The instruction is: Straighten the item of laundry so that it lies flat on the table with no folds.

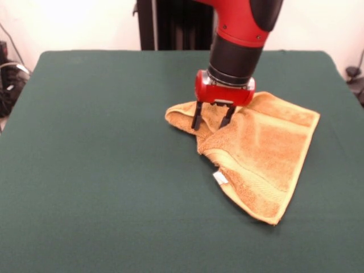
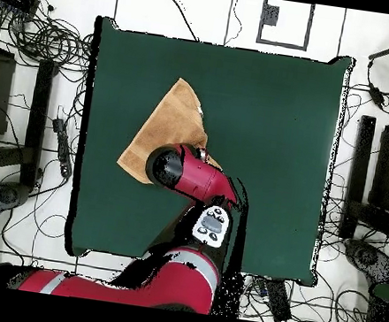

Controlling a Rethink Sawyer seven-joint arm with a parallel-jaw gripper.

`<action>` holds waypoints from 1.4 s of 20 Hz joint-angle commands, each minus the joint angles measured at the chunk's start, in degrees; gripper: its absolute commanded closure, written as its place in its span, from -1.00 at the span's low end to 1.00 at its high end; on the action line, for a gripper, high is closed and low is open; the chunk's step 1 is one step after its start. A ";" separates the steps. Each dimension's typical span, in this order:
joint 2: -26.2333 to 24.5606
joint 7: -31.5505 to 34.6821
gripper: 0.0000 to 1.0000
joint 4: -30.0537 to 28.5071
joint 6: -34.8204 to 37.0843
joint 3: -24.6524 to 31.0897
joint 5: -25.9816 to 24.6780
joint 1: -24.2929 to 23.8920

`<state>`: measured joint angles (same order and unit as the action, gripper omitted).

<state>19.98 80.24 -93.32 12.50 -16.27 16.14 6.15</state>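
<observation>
The item of laundry, an orange-yellow towel (image 1: 259, 151), lies on the green table (image 1: 102, 170) right of centre, with its left part bunched and folded over. A small white tag (image 1: 219, 178) shows at its near-left edge. My gripper (image 1: 212, 122) hangs over the folded left end, open, with both black fingertips down at the cloth and nothing clamped between them. In the overhead view the towel (image 2: 169, 124) shows above and left of the red arm (image 2: 194, 179), which hides the gripper and part of the cloth.
Bare green table (image 2: 276, 117) spreads wide on all sides of the towel. Cables and stands (image 2: 37, 39) lie on the floor around the table's edges.
</observation>
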 commanded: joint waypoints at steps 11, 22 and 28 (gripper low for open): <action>-3.32 15.54 -1.00 -1.48 0.41 4.85 2.77 1.36; -3.06 15.65 -1.00 -1.78 0.04 5.17 2.81 1.26; -2.99 15.74 -1.00 -1.87 -0.05 5.16 2.84 1.30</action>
<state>19.98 80.24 -93.32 12.50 -16.27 16.13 6.18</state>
